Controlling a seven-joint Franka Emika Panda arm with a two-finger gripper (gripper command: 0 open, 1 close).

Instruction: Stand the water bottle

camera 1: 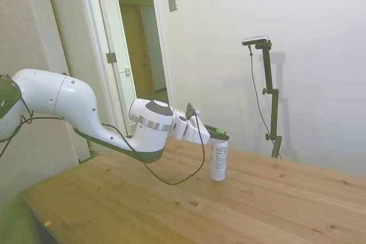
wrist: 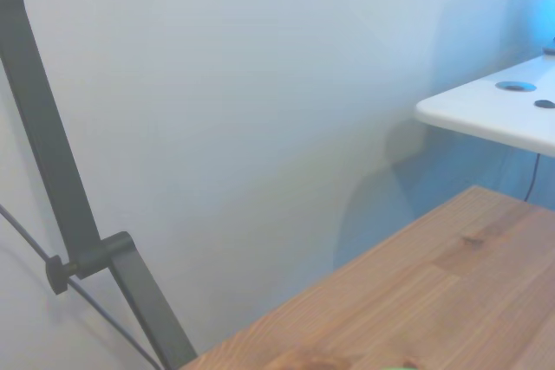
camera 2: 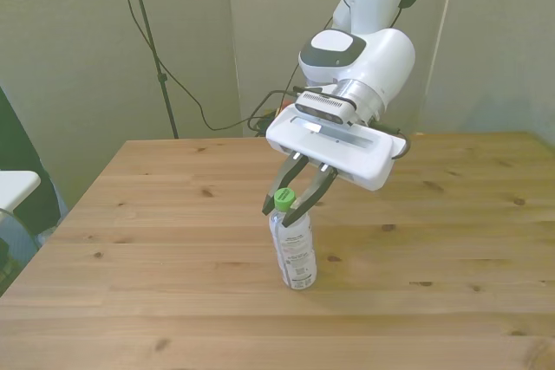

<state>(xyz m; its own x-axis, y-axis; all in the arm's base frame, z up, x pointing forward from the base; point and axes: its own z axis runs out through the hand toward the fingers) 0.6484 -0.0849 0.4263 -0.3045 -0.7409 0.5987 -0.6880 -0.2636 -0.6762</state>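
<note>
My gripper point(camera 2: 292, 199) has its two dark fingers closed in around the green cap of the water bottle point(camera 2: 293, 249), one on each side at the neck. In the front view they pinch the cap or sit right against it; I judge that I am holding it, though I cannot rule out a sliver of slack. The side view shows the same: my gripper point(camera 1: 220, 136) reaching in level from the left, its tip at the bottle's top.

The water bottle point(camera 1: 218, 161) is upright, its base on the wooden table point(camera 2: 451, 240), roughly mid-table and well apart from every edge. It looks close to vertical in the side view, perhaps leaning a touch in the front view.

So I judge the standing itself is all but done. What is left is to let go of the cap cleanly and draw back without tipping it.
</note>
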